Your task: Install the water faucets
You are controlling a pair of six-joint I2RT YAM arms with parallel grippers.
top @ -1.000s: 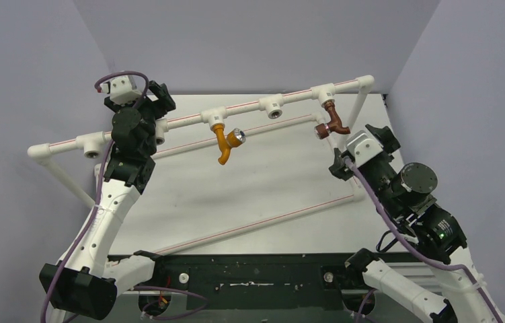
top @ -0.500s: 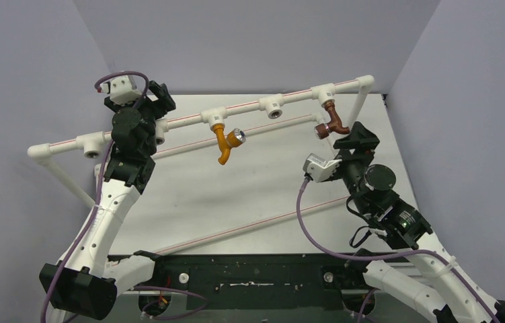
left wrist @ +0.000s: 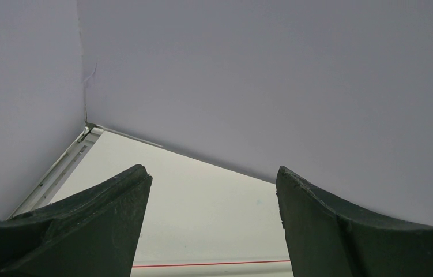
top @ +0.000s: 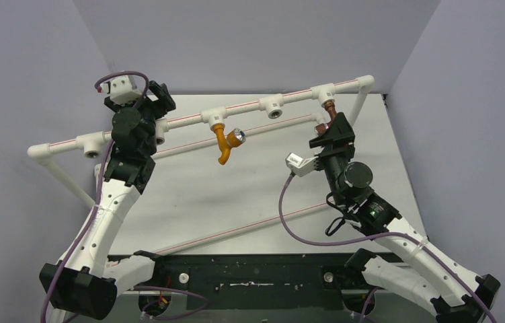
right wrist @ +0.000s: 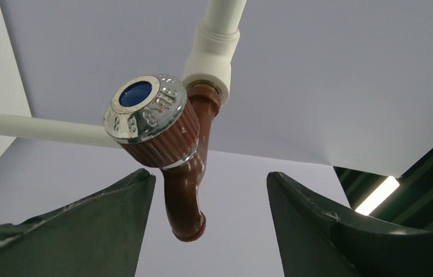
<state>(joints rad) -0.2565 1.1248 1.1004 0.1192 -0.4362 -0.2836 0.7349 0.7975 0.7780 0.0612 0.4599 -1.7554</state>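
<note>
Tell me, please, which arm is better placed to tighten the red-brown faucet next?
The right: its open claw frames the red-brown faucet hanging from the white socket. The left claw, also open, faces only the wall.

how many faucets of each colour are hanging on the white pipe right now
orange-yellow faucet: 1
red-brown faucet: 1
total: 2
</note>
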